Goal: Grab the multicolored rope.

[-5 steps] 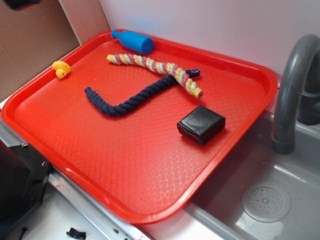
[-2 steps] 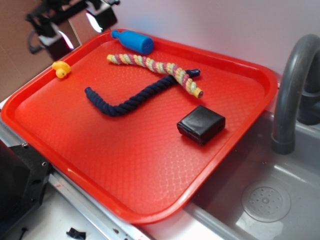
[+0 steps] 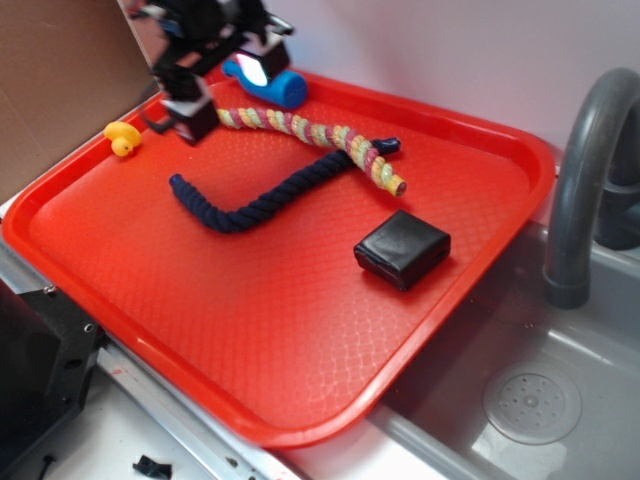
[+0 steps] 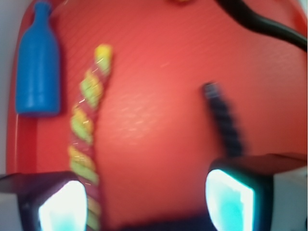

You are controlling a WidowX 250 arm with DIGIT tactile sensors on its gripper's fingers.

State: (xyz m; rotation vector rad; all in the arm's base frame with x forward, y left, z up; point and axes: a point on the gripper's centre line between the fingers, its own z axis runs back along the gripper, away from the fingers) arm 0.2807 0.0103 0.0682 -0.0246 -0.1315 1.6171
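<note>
The multicolored rope point(image 3: 320, 135) lies on the red tray point(image 3: 300, 425) near its far edge, a pastel yellow, pink and green twist crossing over the navy rope point(image 3: 260, 200). My gripper point(image 3: 222, 92) hovers open above the rope's left end, beside the blue bottle point(image 3: 278, 86). In the wrist view the multicolored rope point(image 4: 89, 125) runs down toward the left pad point(image 4: 60, 204), and the navy rope point(image 4: 226, 125) ends above the right pad point(image 4: 228, 199). Nothing sits between the fingers of the gripper point(image 4: 144, 202). That view is blurred.
A yellow duck point(image 3: 122, 138) sits by the tray's left rim and a black block point(image 3: 402, 248) lies to the right. The blue bottle point(image 4: 37, 67) lies behind the rope. A grey faucet point(image 3: 585, 170) and sink point(image 3: 530, 400) stand right of the tray.
The gripper came into view from the upper left and moved right and down, over the tray and the multicolored rope's left end. The objects on the tray have not moved.
</note>
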